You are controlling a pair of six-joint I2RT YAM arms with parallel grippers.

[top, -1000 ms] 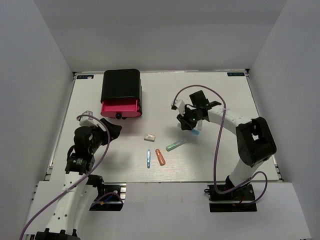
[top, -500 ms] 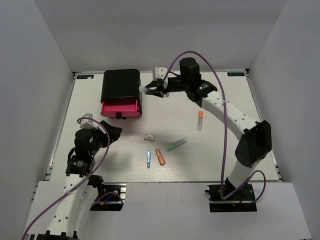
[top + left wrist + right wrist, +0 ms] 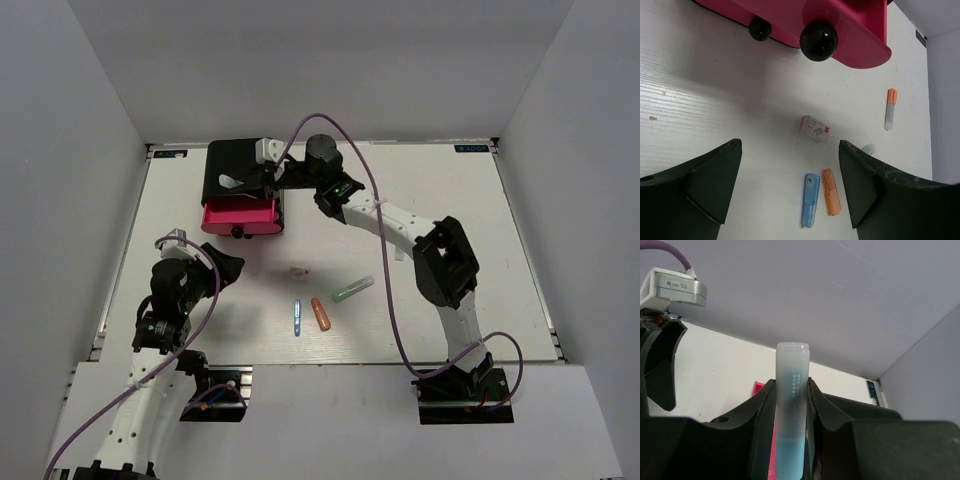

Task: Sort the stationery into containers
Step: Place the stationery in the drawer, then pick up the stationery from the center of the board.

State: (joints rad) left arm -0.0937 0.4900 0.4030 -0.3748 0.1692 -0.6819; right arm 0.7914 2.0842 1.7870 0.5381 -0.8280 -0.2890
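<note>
One blue-tipped clear marker (image 3: 792,405) is held roughly level between the right fingers (image 3: 762,427), which are clenched on its barrel from both sides. Blue shows at the end nearer the palm, the clear end points left. In the overhead view the marker (image 3: 232,181) sits over the top of the black box (image 3: 243,160), at the far left of the desk (image 3: 460,200). The right arm is stretched far across to reach it.

One pink drawer (image 3: 240,215) stands pulled forward from the box front, its round black knob (image 3: 238,232) facing the arms. The left wrist view shows a second, smaller-looking knob (image 3: 760,28) set further back beneath it.

Five items lie loose on the desk, well apart from the box:
- white eraser (image 3: 815,128), nearest the drawer, lying flat
- blue pen (image 3: 297,317) and orange marker (image 3: 320,314), just beside each other, roughly parallel, apart from the eraser
- green-tipped clear marker (image 3: 352,289), to the right of those two, lying slantwise
- orange-tipped clear marker (image 3: 889,108), farthest right, orange end pointing away from the arms; mostly hidden under the right arm in the overhead view

Left fingers (image 3: 710,180) are spread wide and grasp nothing. They hang above the desk near the drawer front, with the eraser, pen and orange marker framed between them in the left wrist view.
</note>
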